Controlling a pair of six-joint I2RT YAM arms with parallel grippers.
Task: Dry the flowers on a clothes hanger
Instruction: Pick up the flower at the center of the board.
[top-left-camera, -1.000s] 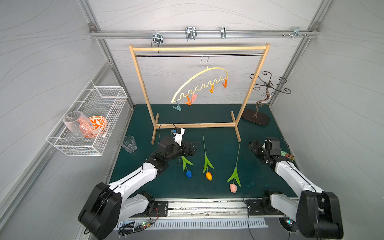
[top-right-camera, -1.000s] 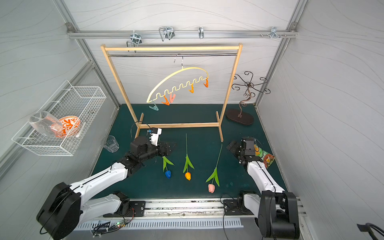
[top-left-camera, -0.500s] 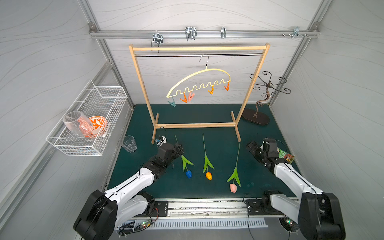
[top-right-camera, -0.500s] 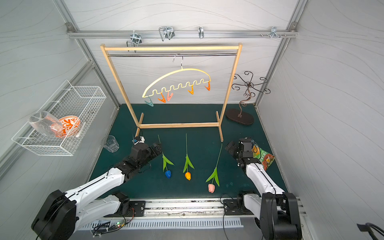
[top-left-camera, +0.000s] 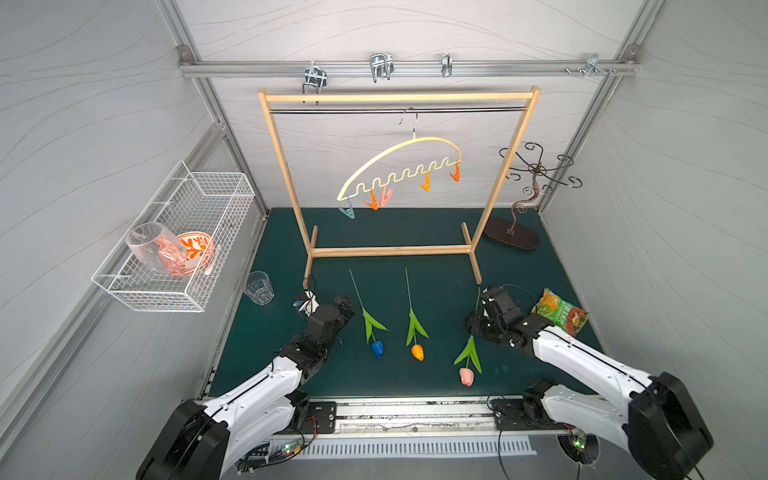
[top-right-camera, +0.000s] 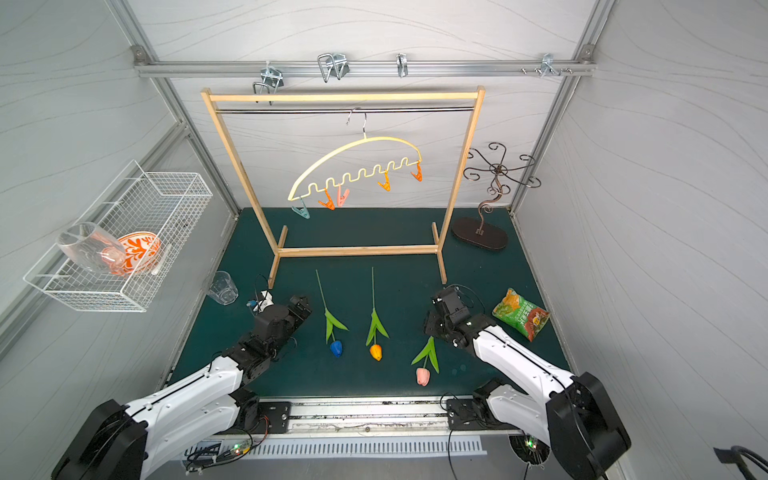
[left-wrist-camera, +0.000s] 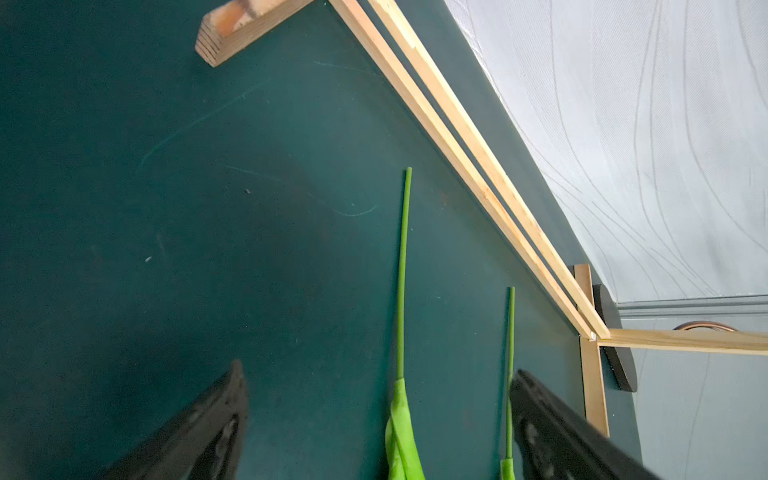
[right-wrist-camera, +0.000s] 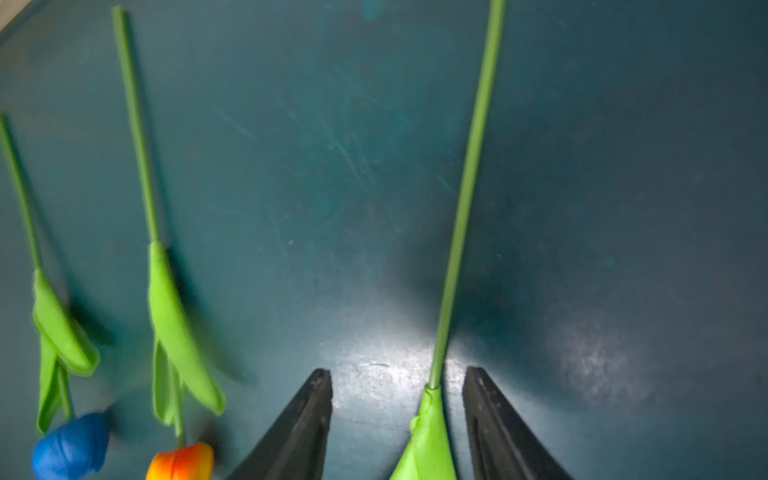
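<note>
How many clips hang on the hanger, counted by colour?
Orange clips: 3
Pink clip: 1
Teal clip: 1
Total: 5

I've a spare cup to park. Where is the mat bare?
Most room is the bare mat behind the wooden rack's base bar, to the back wall, beside the hook stand. A narrower strip runs between that bar and the stem tips. Crowded: the front middle, with the flowers, the left gripper beside them, the right gripper astride the pink one's stem.
</note>
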